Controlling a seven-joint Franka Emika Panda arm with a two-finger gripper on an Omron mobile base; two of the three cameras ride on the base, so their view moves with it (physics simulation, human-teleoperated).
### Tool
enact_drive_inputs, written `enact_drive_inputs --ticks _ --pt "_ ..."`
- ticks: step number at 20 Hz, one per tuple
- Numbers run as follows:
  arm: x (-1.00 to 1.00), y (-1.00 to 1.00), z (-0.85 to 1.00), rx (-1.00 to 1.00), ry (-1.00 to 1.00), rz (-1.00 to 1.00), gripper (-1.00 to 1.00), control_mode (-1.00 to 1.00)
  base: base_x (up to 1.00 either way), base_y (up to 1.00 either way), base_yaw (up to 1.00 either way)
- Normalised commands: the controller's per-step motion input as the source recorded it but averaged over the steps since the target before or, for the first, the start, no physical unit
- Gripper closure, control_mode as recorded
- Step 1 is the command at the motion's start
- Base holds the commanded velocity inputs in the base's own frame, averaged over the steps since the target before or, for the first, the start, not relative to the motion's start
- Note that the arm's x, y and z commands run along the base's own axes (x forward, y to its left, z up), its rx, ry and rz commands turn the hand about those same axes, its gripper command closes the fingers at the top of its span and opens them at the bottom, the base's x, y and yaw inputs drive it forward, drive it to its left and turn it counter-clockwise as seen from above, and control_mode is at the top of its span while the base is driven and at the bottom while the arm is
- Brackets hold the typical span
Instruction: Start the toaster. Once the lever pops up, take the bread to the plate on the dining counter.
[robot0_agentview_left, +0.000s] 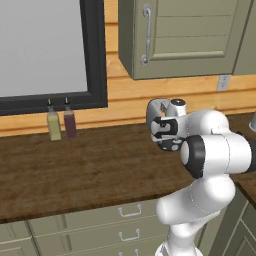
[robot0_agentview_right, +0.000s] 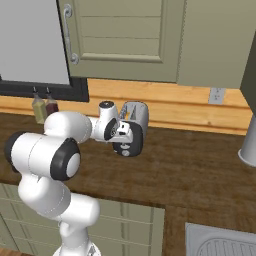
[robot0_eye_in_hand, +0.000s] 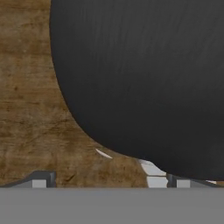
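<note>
Fingers (robot0_eye_in_hand: 41, 178) first: mine stand spread wide at the foot of the hand view, nothing between them, so the gripper (robot0_agentview_left: 162, 129) is released and carries nothing. Close before the lens hangs a dark rounded mass (robot0_eye_in_hand: 144, 78), matte and faintly streaked; it is the end of the toaster. Past it lies the wood counter (robot0_agentview_left: 100, 170), deep brown, grained and flat, with grey-green drawers (robot0_agentview_left: 100, 217) and thin wire pulls beneath its front edge.

I cannot tell from here where the bread is, nor the plate; the toaster stands on the counter, right by the gripper. My judgement of the slice is that it will be light, thin and dry-crusted, stiff enough to lift by an edge yet crumbly under a hard squeeze. I would pinch it across its two flat faces near the top edge and close gently. It should not be slippery. The toaster lever likely needs a firm downward push rather than a grip.

Further off, by the right base view, a ribbed pale sink (robot0_agentview_right: 220, 245) sits at the counter's end. At the back stand two slim bottles (robot0_agentview_left: 61, 125) — one yellowish, one dark red — against a honey-coloured plank wall. Above them are a dark window frame (robot0_agentview_left: 95, 55) and a panelled sage cabinet (robot0_agentview_left: 190, 40) with a metal handle.
</note>
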Motion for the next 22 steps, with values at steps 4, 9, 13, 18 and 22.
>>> enact_drive_inputs --ticks 4,9,13,18,22 --pt "0.0 0.0 -0.13 0.0 0.0 0.0 -1.0 -1.0 0.0 0.0 0.0" --pt "0.0 0.0 -0.03 0.0 0.0 0.0 -1.0 -1.0 0.0 0.0 0.0" --pt "-0.07 -0.02 0.0 0.0 0.0 0.0 -1.0 -1.0 0.0 0.0 0.0" --pt "-0.12 -0.06 0.03 0.0 0.01 0.0 -1.0 -1.0 0.0 0.0 0.0" --pt "-0.07 -0.05 0.18 0.0 0.0 0.0 -1.0 -1.0 0.0 0.0 0.0"
